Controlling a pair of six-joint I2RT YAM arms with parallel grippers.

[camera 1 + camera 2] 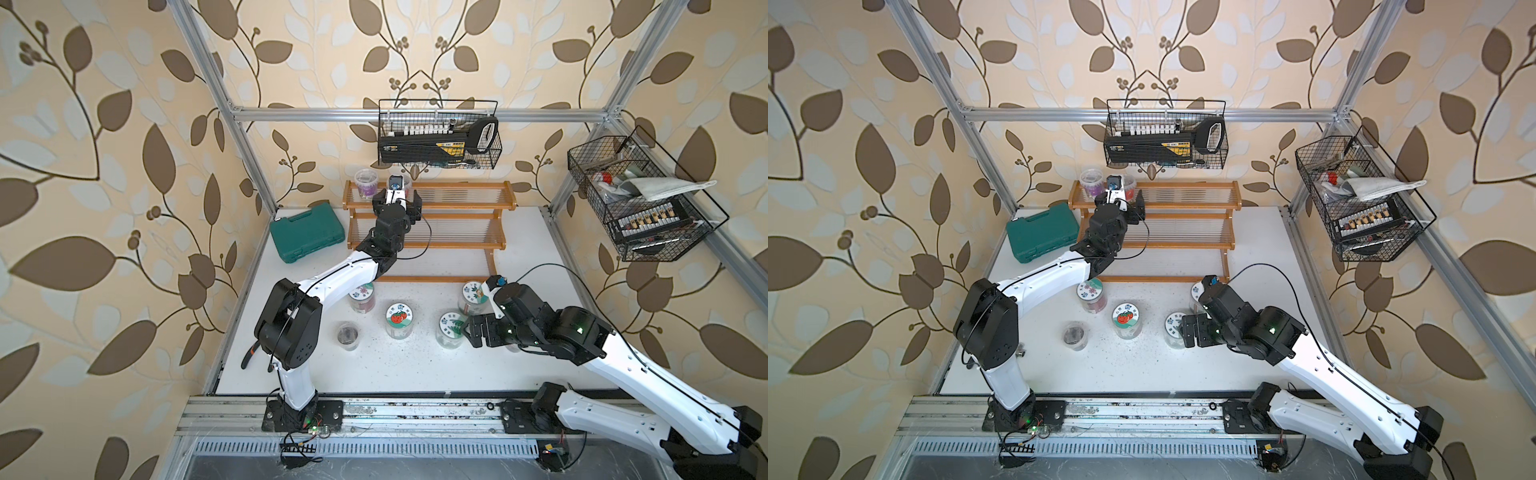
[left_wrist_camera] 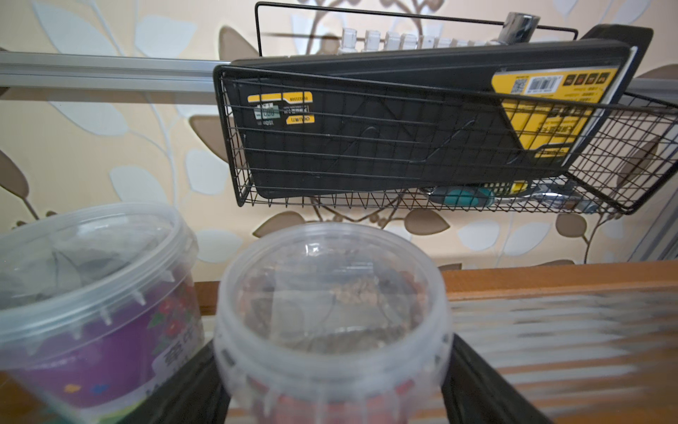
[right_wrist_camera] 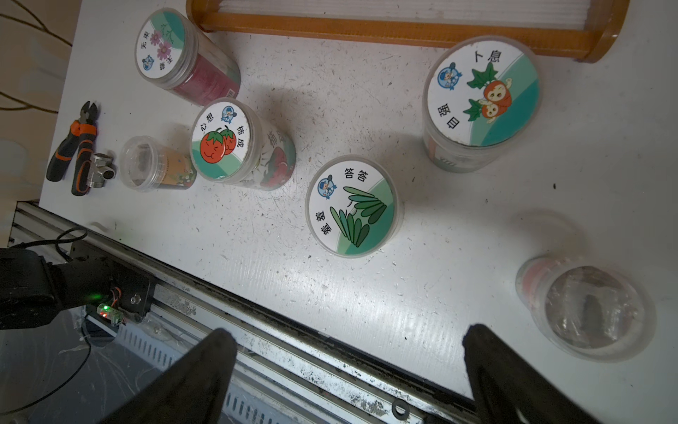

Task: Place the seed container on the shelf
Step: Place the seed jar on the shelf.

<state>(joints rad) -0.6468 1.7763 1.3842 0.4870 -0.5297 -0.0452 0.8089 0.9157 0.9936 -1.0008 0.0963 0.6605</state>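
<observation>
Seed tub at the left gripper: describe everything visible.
Small round tub of clear plastic with a ribbed rim and clear lid; brown and reddish seeds show through, with a red label lower down. It stands upright on the top tier of the shelf, beside a purple-labelled tub. The left fingers flank it, spread, seemingly clear of its sides.

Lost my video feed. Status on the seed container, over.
Left gripper open around seed container. Container upright on shelf top tier, purple tub close beside. Right gripper open, empty.

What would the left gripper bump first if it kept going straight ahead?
Probably the clear seed container, sitting on the shelf between the fingers of the left gripper, though depth is unclear.
</observation>
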